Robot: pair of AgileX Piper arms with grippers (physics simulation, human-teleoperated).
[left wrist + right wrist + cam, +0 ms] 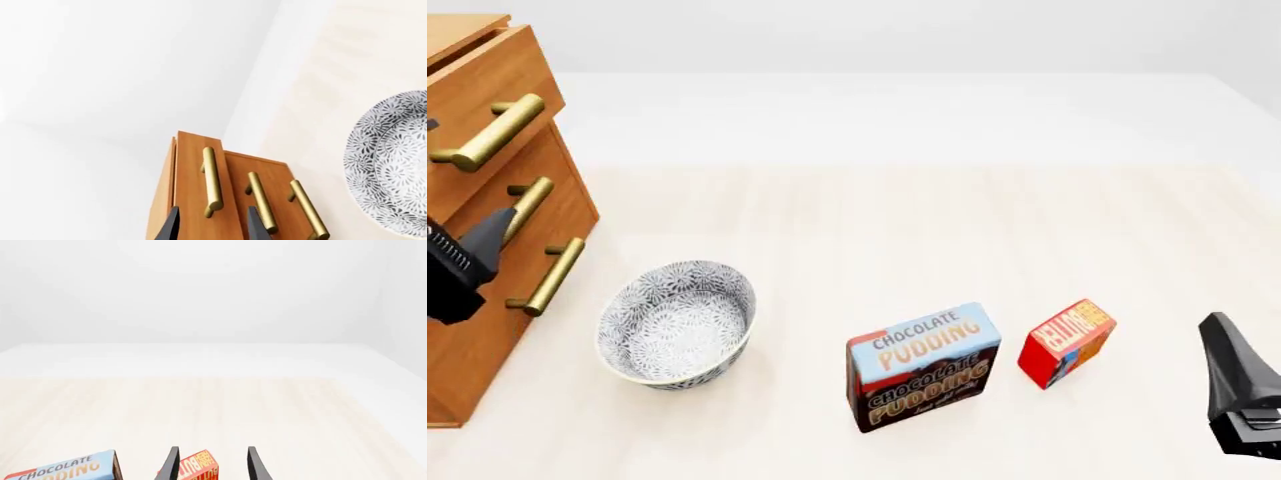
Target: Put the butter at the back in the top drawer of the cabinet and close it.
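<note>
The left pincer [210, 222] is hanging in front of the cabinet [481, 300] with its fingers spread apart and holding nothing. In the left wrist view the brass handle [212, 181] of the top drawer [487, 85] is lying just ahead of the gap between the two dark fingertips, not touching them. That drawer is standing out a little further than the two lower drawers [280, 200], whose handles are lying just beside it. A little away from this pincer, toward the middle of the surface [894, 230], a patterned bowl [677, 322] is standing upright.

The right pincer [210, 462] is hovering low at the near right side of the surface, also with its fingers spread and empty. The butter [1065, 342] is lying just ahead of it; in the right wrist view the red box is showing between the two fingertips, but I cannot tell if they are touching it. Just beside the butter, on the side toward the bowl, the Chocolate Pudding box [924, 365] is standing upright. The butter is well apart from the cabinet.
</note>
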